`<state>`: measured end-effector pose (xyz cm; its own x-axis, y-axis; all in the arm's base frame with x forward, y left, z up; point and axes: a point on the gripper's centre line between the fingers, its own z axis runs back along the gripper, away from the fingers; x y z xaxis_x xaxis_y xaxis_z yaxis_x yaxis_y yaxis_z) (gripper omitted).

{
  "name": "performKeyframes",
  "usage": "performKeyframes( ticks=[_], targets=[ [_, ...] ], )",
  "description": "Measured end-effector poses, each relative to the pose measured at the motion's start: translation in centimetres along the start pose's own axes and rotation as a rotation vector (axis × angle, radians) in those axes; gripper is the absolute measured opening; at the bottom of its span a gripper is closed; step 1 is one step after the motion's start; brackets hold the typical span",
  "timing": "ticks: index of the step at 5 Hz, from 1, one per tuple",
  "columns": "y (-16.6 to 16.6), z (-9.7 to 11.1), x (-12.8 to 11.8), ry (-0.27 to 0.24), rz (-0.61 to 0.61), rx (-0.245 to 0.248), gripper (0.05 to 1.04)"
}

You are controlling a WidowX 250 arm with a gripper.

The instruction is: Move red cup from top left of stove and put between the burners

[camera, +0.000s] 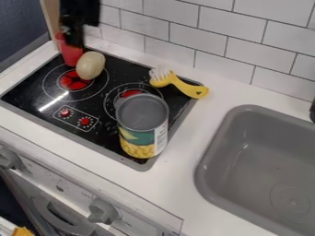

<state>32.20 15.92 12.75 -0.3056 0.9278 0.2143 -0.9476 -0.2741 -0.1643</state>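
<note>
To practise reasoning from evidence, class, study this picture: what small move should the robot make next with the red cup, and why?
Probably, the end effector should secure a hold on the red cup before any sideways travel: it is at the cup's top, the cup stands at the stove's top-left corner, and the beige egg-shaped object sits close beside it.

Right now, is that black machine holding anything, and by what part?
It can't be told: the gripper overlaps the upper part of the cup, but whether it grips there is unclear.
</note>
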Motion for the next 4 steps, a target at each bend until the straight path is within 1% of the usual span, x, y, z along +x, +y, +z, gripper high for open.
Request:
performKeyframes(
  ticks=[1, 2, 3, 4],
  targets=[
    [-1.1, -1.0, 1.8, 0.008, 0.073, -0.002, 1.001],
    [-2.2, -2.2, 2.9, 0.001, 0.117, 0.018, 1.001],
    [-2.9, -3.5, 3.6, -0.001, 0.146, 0.031, 1.001],
    [-3.6, -4.3, 3.9, -0.008, 0.163, 0.032, 1.001]
  ],
)
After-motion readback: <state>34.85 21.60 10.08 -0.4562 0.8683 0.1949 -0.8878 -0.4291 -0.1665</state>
